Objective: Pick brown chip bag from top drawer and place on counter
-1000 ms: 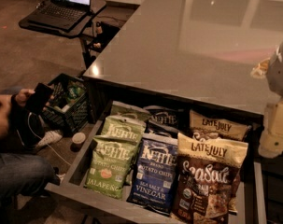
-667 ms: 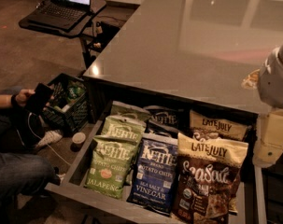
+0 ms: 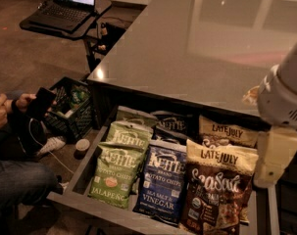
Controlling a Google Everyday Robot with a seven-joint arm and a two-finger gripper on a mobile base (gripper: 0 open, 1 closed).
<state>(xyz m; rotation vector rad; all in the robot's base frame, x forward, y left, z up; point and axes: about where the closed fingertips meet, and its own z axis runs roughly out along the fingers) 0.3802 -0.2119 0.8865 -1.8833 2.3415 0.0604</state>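
It cannot be told whether the gripper (image 3: 274,159) is open or closed. It is seen at the right edge, below the white arm (image 3: 285,89), over the right side of the top drawer (image 3: 83,169) and just beside the brown chip bag (image 3: 217,195). This bag is laid at the front right of the open drawer, touching the blue Kettle bag (image 3: 162,185). Green Kettle bags (image 3: 117,170) are placed further left. The counter (image 3: 197,48) is seen behind the drawer.

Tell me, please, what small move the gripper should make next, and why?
Probably shift the gripper sideways over the brown chip bag, then lower it: it hangs beside the bag's right edge, not above it, and the bag lies untouched in the top drawer.
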